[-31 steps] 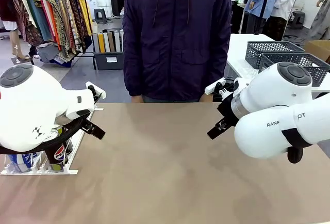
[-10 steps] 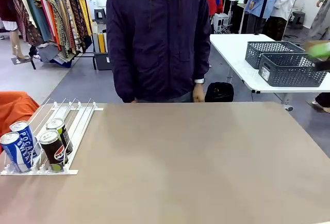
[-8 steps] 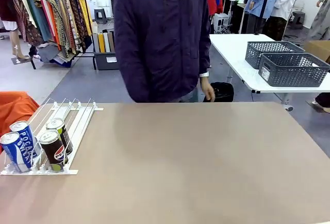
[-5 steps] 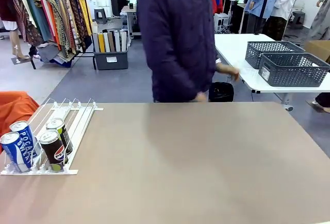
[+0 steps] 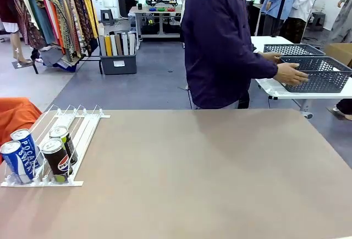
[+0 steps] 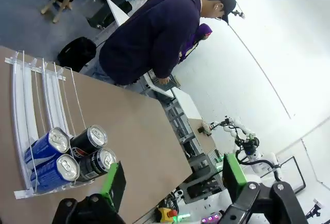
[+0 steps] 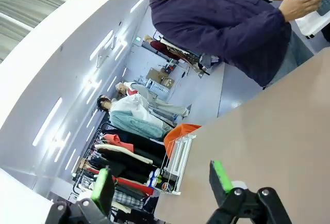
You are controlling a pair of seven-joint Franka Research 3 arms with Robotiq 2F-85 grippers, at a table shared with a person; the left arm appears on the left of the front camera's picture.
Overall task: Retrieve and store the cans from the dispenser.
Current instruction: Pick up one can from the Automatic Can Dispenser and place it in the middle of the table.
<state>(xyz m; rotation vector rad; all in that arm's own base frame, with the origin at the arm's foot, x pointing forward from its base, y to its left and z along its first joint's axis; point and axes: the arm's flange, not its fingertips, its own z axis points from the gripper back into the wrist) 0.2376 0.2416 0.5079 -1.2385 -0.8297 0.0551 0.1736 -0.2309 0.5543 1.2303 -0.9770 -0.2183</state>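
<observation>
My brown work table point(image 5: 209, 173) stands in an open indoor test hall, part laboratory and part mock shop. It carries a white can dispenser point(image 5: 83, 134) of the kind a shop shelf uses, and a bare grey floor point(image 5: 148, 85) lies beyond it. A rail of hanging garments point(image 5: 55, 7), a white side table point(image 5: 275, 87) with grey lattice baskets point(image 5: 322, 76), a far workbench point(image 5: 157, 10) and long ceiling light strips point(image 7: 49, 121) mark it as a work space.
</observation>
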